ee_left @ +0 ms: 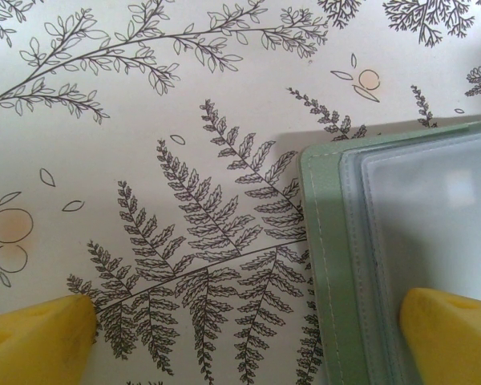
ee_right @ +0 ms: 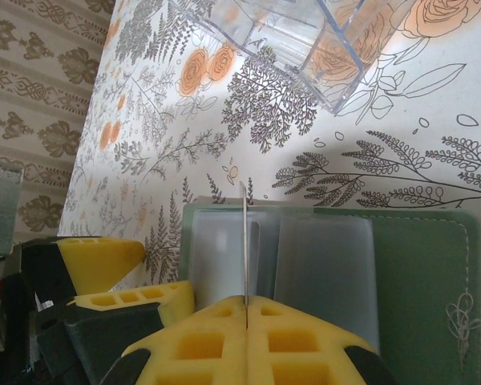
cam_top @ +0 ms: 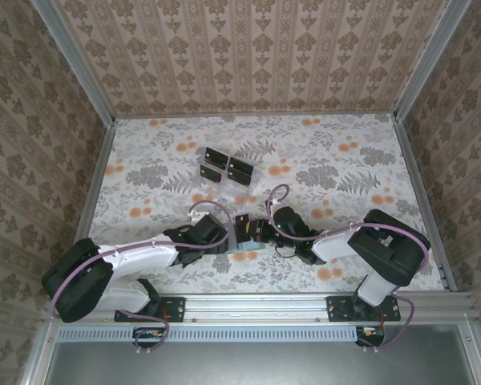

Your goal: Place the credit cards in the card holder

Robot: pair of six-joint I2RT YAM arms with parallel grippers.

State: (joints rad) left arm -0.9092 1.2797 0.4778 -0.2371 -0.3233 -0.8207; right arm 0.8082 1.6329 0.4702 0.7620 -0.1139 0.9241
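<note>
Pincer on my right (ee_right: pixel 246 309) is clenching a thin black card (ee_right: pixel 245 233) tilted face-up over the flat grey-green holder (ee_right: pixel 421 273) (left pincer (ee_left: pixel 244 337) gaping).

The counter (cam_top: pixel 345 160) is white with grey ferns and orange blossoms, the card holder (ee_right: pixel 421 273) matte grey-green with pale stitching and frosted pockets, the credit cards (cam_top: pixel 240 170) black, and the right hand (ee_right: pixel 247 317) has yellow pads (ee_right: pixel 305 345).
</note>
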